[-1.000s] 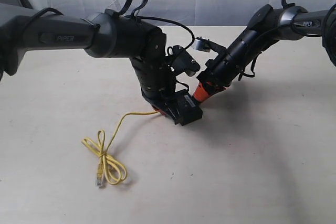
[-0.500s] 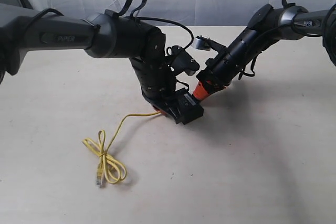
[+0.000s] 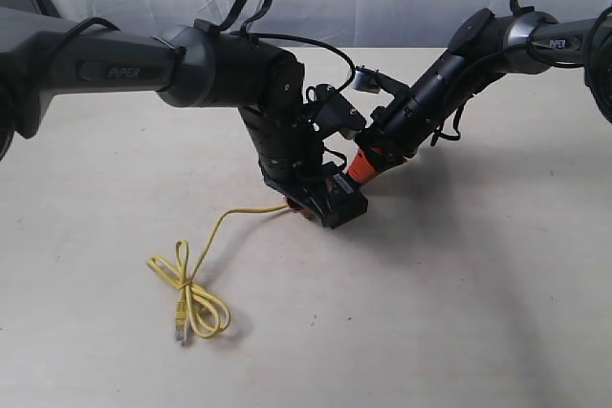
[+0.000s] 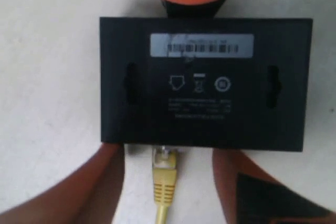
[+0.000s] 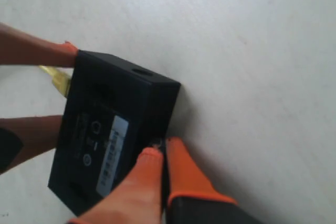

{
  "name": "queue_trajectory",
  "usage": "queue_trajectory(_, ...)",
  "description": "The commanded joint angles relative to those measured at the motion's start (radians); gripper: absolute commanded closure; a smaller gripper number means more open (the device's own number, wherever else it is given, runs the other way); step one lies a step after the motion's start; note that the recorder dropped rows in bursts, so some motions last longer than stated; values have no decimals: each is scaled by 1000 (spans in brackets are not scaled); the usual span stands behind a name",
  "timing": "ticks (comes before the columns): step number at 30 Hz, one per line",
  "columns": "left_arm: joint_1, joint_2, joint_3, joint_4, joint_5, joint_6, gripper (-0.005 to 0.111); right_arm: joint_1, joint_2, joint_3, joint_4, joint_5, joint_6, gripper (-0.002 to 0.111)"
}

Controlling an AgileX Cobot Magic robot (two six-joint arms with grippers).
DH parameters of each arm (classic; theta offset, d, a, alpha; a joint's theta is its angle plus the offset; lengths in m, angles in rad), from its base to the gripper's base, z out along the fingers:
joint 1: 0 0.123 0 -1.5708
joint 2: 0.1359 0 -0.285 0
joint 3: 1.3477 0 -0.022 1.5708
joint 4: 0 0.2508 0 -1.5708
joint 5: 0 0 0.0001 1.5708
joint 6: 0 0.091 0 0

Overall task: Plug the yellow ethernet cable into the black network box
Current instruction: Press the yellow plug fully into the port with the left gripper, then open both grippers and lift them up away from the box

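Yellow, light and floppy, the ethernet cable (image 4: 164,184) rests its likely brittle plug at the port edge of the black network box (image 4: 202,82), between the spread, empty jaws of your left gripper (image 4: 168,169), while the right gripper (image 5: 160,158), pinched shut, braces the opposite edge, so grip the boot.

Bare table (image 3: 478,293) rightward; yellow ethernet cable (image 3: 186,276) (probably loose) litters the left.

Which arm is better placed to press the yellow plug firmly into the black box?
Likely left: its open jaws flank the thin yellow ethernet cable at the flat black plastic box; the right jaws brace its back.
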Motion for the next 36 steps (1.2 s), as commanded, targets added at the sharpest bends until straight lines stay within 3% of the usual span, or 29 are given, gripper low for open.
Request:
queue_trajectory(1,-11,0,-14,-14,-26,-9,40,13,17,6,0,-29,-11,109)
queue_trajectory(21,-11,-6,-53,97,217,-9,37,13,17,-4,-24,-51,-2,109)
queue_trajectory(31,3,-111,-53,102,193,-36,38,3,-20,-45,-191,-20,177,109)
queue_trajectory(36,56,-158,-53,112,242,-58,39,-23,-108,-87,-272,-46,262,109)
